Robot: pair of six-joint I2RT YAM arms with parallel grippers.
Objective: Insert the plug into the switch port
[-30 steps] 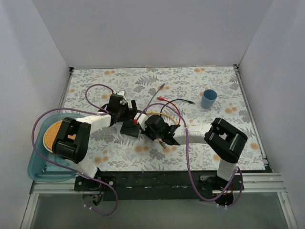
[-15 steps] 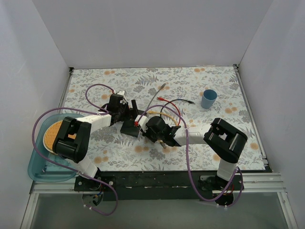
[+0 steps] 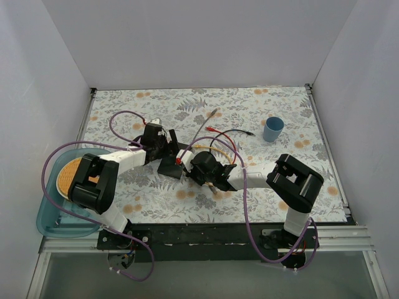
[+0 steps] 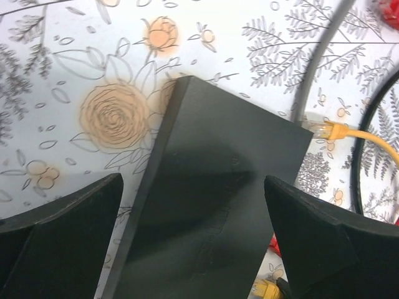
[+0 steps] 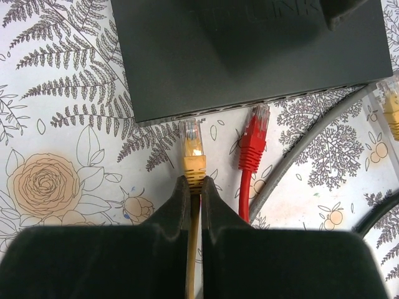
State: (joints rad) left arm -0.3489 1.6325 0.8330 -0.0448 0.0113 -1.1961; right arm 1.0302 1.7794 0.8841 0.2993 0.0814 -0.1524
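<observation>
The switch is a flat matte-black box [image 5: 249, 50] [image 4: 212, 187] [image 3: 169, 167] lying on the floral cloth. Its row of ports runs along the right edge [image 5: 262, 106]. My right gripper [image 5: 194, 179] [image 3: 189, 164] is shut on the yellow plug [image 5: 192, 149], just behind its boot. The plug's clear tip meets the port edge near the box's front corner; how deep it sits I cannot tell. My left gripper [image 4: 192, 180] [image 3: 167, 149] hangs over the box, open, one finger [image 4: 62, 237] on each side, not touching it.
A red plug [image 5: 252, 140] lies beside the yellow one, tip at the port edge. A grey cable [image 5: 312, 143] and another yellow plug [image 5: 391, 103] lie to the right. A blue cup [image 3: 272, 129] stands at the back right. A teal tray [image 3: 47, 215] sits at the left.
The right gripper with the yellow plug has crept slightly left toward the box. The left gripper stays open over it.
</observation>
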